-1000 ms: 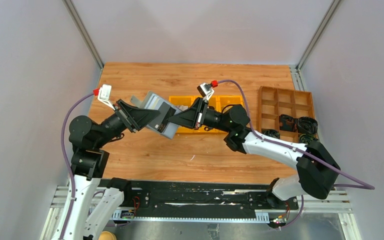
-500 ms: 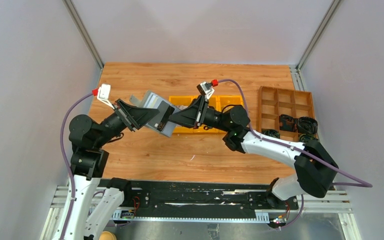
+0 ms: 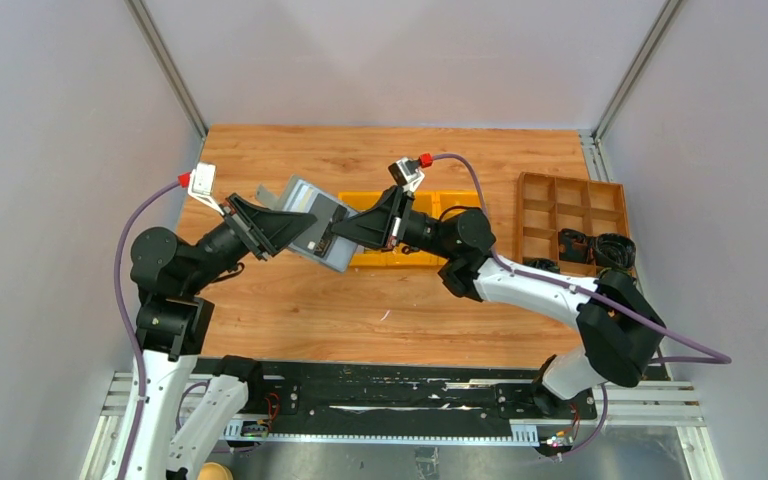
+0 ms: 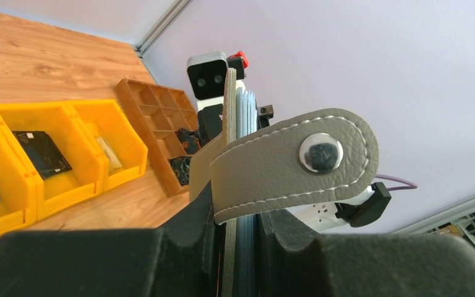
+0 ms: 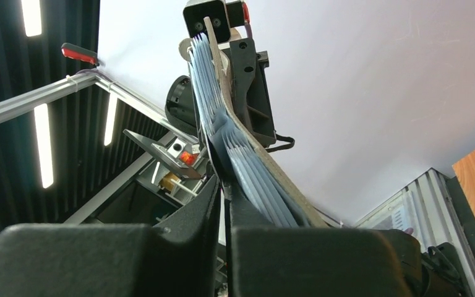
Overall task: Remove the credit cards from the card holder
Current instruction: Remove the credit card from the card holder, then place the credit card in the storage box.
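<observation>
Several sleeves [image 5: 247, 167] fan from the card holder [image 3: 312, 232] (strap [image 4: 290, 164] loose).

No lettering, label, brand or number is legible in any view.

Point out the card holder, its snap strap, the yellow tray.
card holder [image 3: 312, 212]: top external view, grey outer face.
snap strap [image 4: 266, 170]: left wrist view, leather beside stud.
yellow tray [image 4: 74, 195]: left wrist view, front wall.

One overhead, two close, seemingly facing.
</observation>
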